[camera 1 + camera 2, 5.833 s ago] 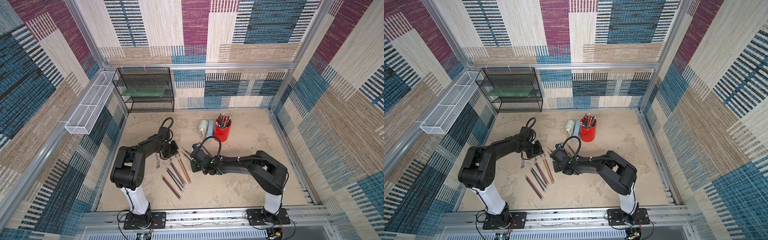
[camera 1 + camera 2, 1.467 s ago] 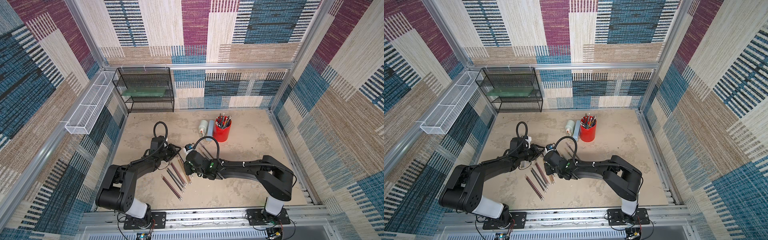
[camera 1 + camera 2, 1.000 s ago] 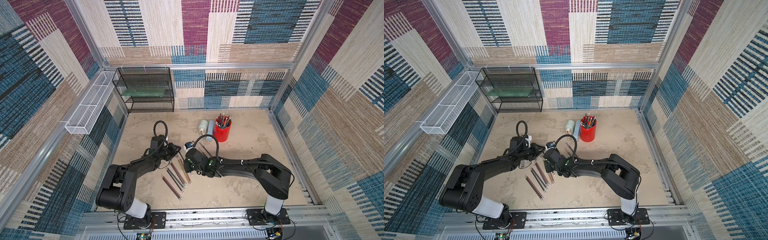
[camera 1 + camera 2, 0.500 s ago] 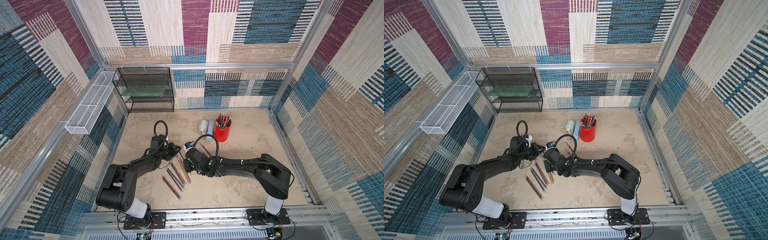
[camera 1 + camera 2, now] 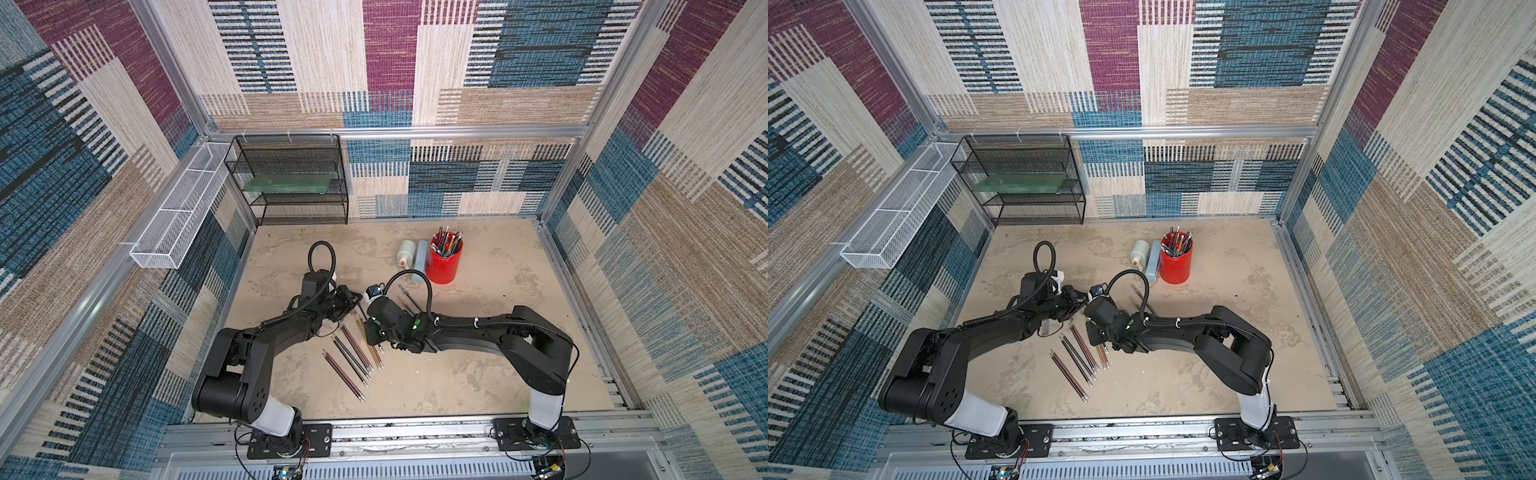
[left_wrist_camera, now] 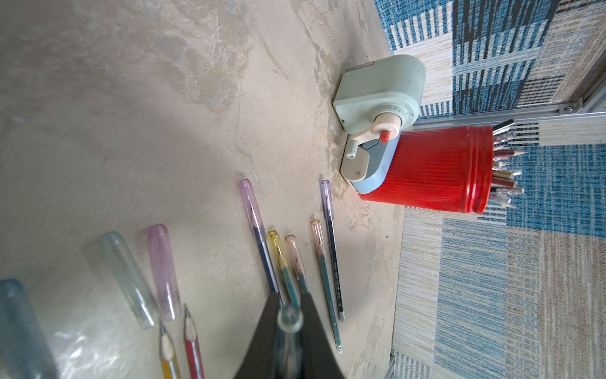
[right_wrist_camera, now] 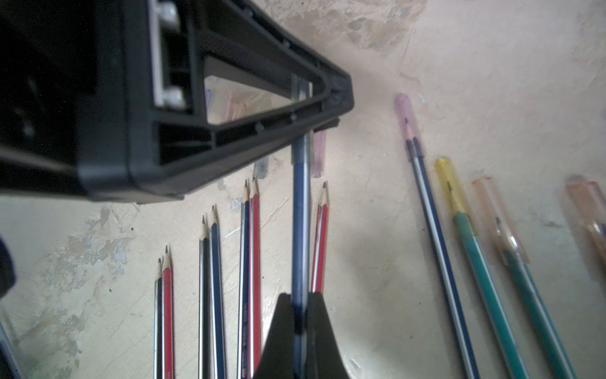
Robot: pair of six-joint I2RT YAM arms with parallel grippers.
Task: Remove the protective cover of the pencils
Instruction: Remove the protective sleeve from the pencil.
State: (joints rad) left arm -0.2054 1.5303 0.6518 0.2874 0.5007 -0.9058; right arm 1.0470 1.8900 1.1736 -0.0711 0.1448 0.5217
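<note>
- Now closer together than a few seconds back: left arm [image 5: 282, 328] no longer folded up but stretched long, right arm [image 5: 469, 332] low, both meeting over the middle of the surface [image 5: 478, 374]. Hardly any move in the last second.
- Flat on one side of the meeting spot, in the same place as before: a row of bare pencils [image 7: 255, 279], with loose covers [image 6: 128, 279] dropped just past the sharp ends.
- Flat on the other side, toward the red cup [image 5: 444, 266]: five covered pencils [image 6: 277, 249], not yet touched.
- Pinched tight on the clear cover [image 6: 289, 317]: left fingers [image 6: 262, 344].
- Clamped hard on the shaft of the blue pencil [image 7: 301, 229]: right fingers [image 7: 275, 338].
- Seems lifted off the surface, this blue pencil, stretched straight from one pair of fingers into the other.
- Looks still pushed on over the tip, that cover; too blurry to be sure.
- Means the picking up is done and both ends are held. Likely next: pull the two apart in a straight line, then drop the cover, lay down the pencil and start on the five.
</note>
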